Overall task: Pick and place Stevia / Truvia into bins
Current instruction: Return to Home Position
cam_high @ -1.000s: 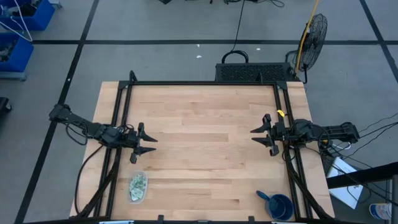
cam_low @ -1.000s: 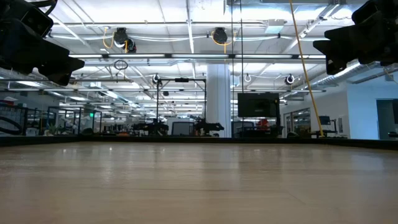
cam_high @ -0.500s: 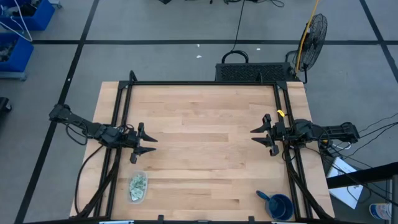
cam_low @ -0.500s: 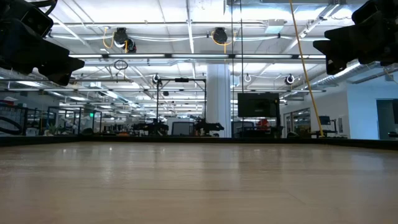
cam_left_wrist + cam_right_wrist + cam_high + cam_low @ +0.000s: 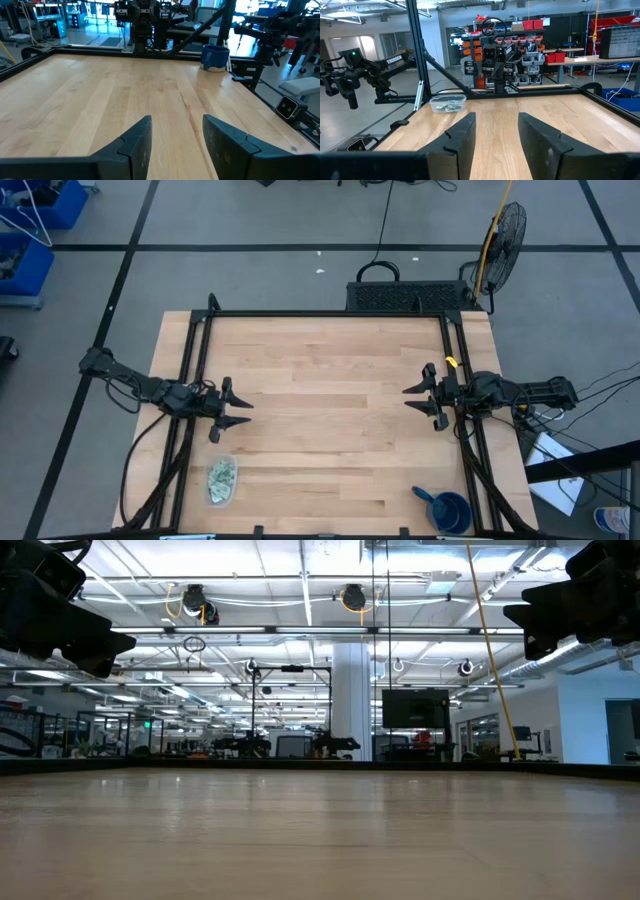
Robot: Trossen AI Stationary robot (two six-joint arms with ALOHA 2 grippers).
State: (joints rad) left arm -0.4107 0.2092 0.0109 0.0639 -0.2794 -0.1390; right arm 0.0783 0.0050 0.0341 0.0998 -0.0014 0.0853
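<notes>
The clear plastic tub [image 5: 221,481] stands on its base near the table's near left corner, with several pale green and white sachets [image 5: 222,475] lying inside it; the right wrist view shows the tub [image 5: 448,104] across the table. My left gripper [image 5: 240,406] hovers open above the table's left side, just beyond the tub. My right gripper [image 5: 414,401] hovers open above the table's right side, far from the tub. The two grippers point toward each other. In the wrist views each gripper, left [image 5: 176,135] and right [image 5: 496,131], is open over bare wood.
A dark blue cup with a handle [image 5: 446,509] stands near the table's near right corner, also seen in the left wrist view as the blue cup [image 5: 215,56]. A black frame rail [image 5: 330,314] borders the table. The wooden table [image 5: 330,410] lies bare between the arms.
</notes>
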